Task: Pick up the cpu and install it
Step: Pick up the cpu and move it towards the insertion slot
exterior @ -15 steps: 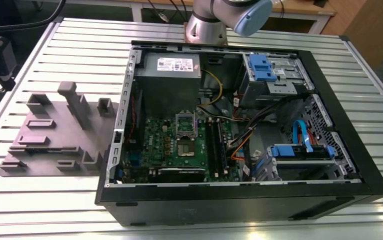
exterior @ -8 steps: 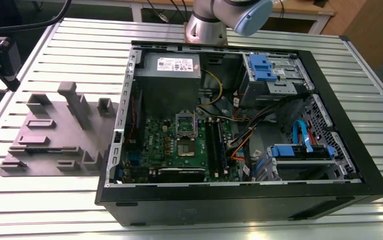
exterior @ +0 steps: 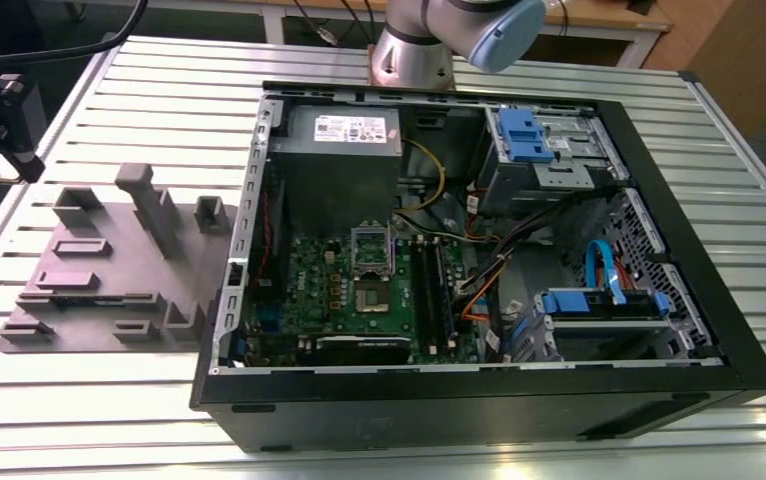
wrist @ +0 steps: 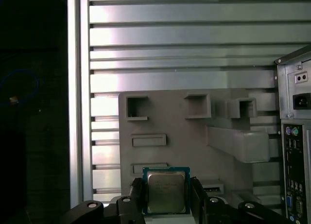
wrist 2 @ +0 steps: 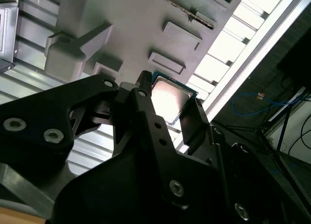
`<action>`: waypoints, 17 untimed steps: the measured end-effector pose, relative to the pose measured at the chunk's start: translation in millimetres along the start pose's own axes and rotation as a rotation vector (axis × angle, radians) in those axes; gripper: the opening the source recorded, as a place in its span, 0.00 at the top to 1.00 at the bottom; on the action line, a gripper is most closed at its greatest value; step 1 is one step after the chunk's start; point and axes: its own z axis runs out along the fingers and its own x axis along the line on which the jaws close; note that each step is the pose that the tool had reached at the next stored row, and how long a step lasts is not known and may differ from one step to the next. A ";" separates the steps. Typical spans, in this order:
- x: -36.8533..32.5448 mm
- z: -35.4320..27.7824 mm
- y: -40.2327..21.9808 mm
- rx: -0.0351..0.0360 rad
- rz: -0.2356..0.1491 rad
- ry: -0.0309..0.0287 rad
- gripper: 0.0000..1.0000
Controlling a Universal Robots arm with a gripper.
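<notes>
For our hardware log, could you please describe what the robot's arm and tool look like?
In the exterior view the arm is a silvery-grey metal tube with a rounded pale blue cap at its joint. In the second wrist view the tool is matt black and angular, with two flat fingers and silver screw heads set into its body.

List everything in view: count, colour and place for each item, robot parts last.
cpu: one, silvery top, between the gripper's fingers, by the tray.
tray: one, grey, on the table, at the exterior view's left of the computer case.
computer case: one, black, open, mid-table.
motherboard: one, green, inside the case.
socket: one, metal-framed, on the motherboard.
drive brackets: two, blue, inside the case.
table: one, silvery, slatted.
arm: one, grey with a blue cap, behind the case.
gripper: one, black, closed on the cpu.
</notes>
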 end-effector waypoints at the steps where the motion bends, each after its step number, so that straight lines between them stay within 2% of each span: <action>1: 0.0 -0.1 0.0 -0.0001 0.000 -0.0001 0.53; 5: -0.1 -2.5 0.1 -0.0001 0.000 -0.0001 0.53; 11: -0.3 -2.9 0.1 0.0000 0.000 0.0001 0.53; 17: -9.8 -2.6 0.6 0.0001 0.000 0.0002 0.53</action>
